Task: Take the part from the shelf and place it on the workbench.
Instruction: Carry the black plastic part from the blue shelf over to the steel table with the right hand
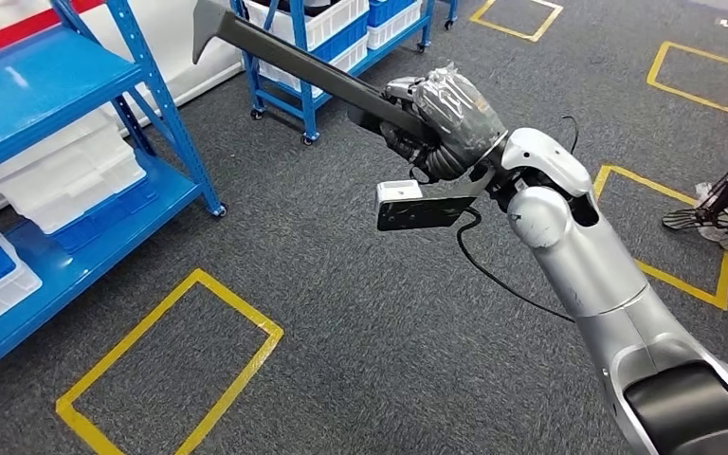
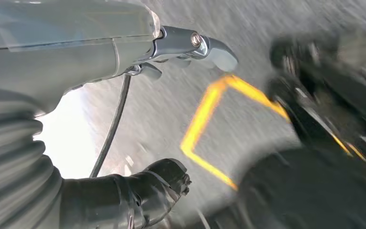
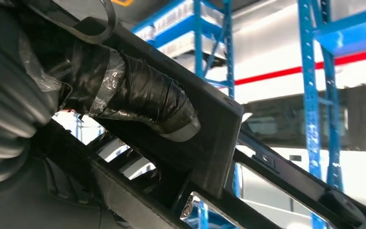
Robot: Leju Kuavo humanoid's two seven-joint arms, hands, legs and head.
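We judge the long dark part (image 1: 294, 66) stiff and end-heavy; right hand (image 1: 441, 123) grips its near end, left hand (image 2: 138, 119) holds nothing, fingers apart.

Workshop floor with yellow tape outlines and storage bins.
A dark grey carpet (image 1: 360, 313) carried a yellow tape rectangle (image 1: 166, 365). Beyond that rectangle, white bins (image 1: 62, 175) sat over blue bins (image 1: 104, 220). Far across the carpet from it stood a robot's feet (image 1: 716, 223).

The matt dark part (image 1: 294, 64), seemingly plastic, sits in the glossy tape-wrapped right hand (image 1: 445, 118) above rough grey carpet (image 1: 360, 322).
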